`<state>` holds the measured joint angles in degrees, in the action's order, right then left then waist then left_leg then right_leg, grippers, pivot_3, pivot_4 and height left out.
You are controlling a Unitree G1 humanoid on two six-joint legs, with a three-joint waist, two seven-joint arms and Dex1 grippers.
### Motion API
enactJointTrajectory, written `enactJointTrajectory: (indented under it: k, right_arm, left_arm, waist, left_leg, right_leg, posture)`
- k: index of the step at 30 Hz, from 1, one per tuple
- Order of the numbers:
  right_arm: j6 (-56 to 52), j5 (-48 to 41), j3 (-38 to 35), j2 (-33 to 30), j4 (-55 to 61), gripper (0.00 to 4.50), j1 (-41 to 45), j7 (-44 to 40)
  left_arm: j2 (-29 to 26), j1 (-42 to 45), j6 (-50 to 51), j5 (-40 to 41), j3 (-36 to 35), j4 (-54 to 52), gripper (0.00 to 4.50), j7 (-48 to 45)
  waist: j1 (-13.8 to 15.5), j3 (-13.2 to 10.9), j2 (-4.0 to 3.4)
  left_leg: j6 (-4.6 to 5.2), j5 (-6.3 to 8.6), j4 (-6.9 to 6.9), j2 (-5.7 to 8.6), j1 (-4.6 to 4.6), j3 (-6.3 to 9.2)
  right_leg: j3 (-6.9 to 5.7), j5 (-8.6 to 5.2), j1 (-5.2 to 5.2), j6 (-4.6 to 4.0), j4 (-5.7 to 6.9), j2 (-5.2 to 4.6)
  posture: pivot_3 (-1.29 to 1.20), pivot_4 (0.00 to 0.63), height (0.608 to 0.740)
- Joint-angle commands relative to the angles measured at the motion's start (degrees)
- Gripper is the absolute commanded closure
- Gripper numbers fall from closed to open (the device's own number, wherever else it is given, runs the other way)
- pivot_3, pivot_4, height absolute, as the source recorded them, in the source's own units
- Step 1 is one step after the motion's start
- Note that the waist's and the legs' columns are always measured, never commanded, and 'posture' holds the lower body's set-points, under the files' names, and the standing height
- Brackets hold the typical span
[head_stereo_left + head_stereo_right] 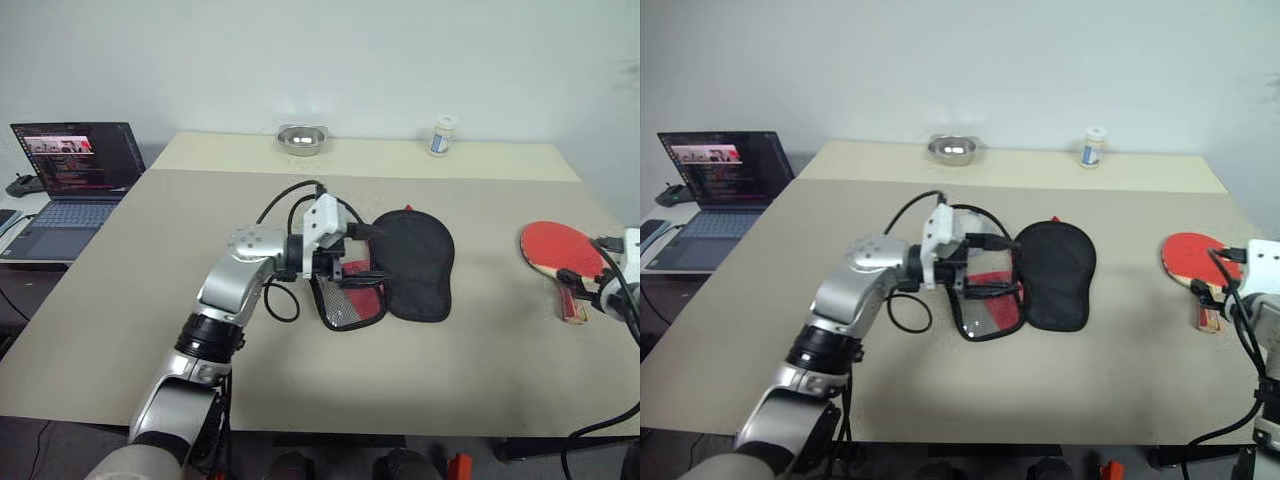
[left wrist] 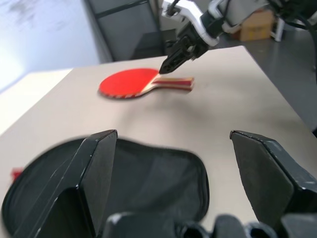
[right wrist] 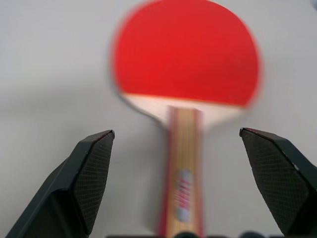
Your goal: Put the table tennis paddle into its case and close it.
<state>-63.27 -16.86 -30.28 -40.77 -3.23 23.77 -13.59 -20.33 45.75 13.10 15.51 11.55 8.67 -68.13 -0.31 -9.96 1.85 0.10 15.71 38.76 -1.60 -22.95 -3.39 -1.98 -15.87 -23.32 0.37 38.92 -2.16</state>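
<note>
Lying flat on the beige table (image 1: 150, 300), the table tennis paddle (image 1: 556, 250) sits near the right edge, red rubber face up, with its pale wooden handle striped red and dark pointing toward the near side. The right gripper (image 3: 178, 183) hangs over the handle end of the paddle with its two black fingers spread wide, one to either side of the handle, and nothing held between them. In the left wrist view the same gripper's tip shows just above the paddle's handle; whether it touches cannot be told.

Near the middle of the table lies the case (image 1: 415, 262), opened out: its black fabric half is on the right and its red half with a mesh pocket is on the left. The case and paddle are well apart. The left gripper (image 2: 171, 183) reaches in from the left, pointing to the right over the red mesh half, its jaws also standing wide apart and empty, with the black half seen between them.

At the far edge of the table stand a small metal bowl (image 1: 302, 138) and a small white bottle (image 1: 443, 136). An open laptop (image 1: 68, 180) rests on a lower surface to the left.
</note>
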Motion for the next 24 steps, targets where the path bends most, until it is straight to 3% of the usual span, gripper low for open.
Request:
enactJointTrajectory:
  k: [1,14,23,24]
  right_arm:
    - [3.1,0.4,-0.6,-1.0,-3.3,0.04,1.0,-0.4]
    - [17.6,4.6,9.5,-1.7,-26.4,0.04,9.5,-4.3]
    - [24.3,6.3,10.8,-1.9,-38.8,0.04,14.5,-3.2]
    - [24.6,6.2,10.8,-1.7,-39.7,0.21,14.9,-3.0]
  left_arm:
    - [0.6,1.4,-3.4,-0.8,0.2,2.8,0.5,-0.2]
    - [1.1,2.3,-9.4,-2.5,-0.2,9.0,0.5,0.4]
    - [0.1,2.3,-8.3,-2.3,-1.0,6.8,0.5,1.3]
    - [0.0,2.3,-8.1,-2.2,-0.9,6.5,0.5,1.4]
  waist:
    - [-0.2,0.0,-0.07]
    - [-0.1,0.0,-0.16]
    - [-0.1,0.0,-0.17]
    - [-0.1,0.0,-0.16]
  left_leg:
    - [0.0,0.0,-0.01,-0.03,0.02,-0.01]
    - [-0.01,0.0,-0.01,0.0,-0.03,-0.01]
    - [-0.01,-0.01,0.04,0.0,0.03,-0.02]
    - [-0.01,-0.01,0.05,0.0,0.03,-0.02]
  right_leg:
    - [0.01,0.0,0.0,0.0,0.0,0.03]
    - [0.02,0.0,0.0,0.0,-0.05,0.08]
    - [0.03,0.0,0.05,0.0,0.01,0.06]
    - [0.03,0.0,0.05,0.0,0.02,0.06]
  posture:
    - [0.0,0.15,0.74]
    - [0.0,0.15,0.74]
    - [0.0,0.15,0.74]
    - [0.0,0.15,0.74]
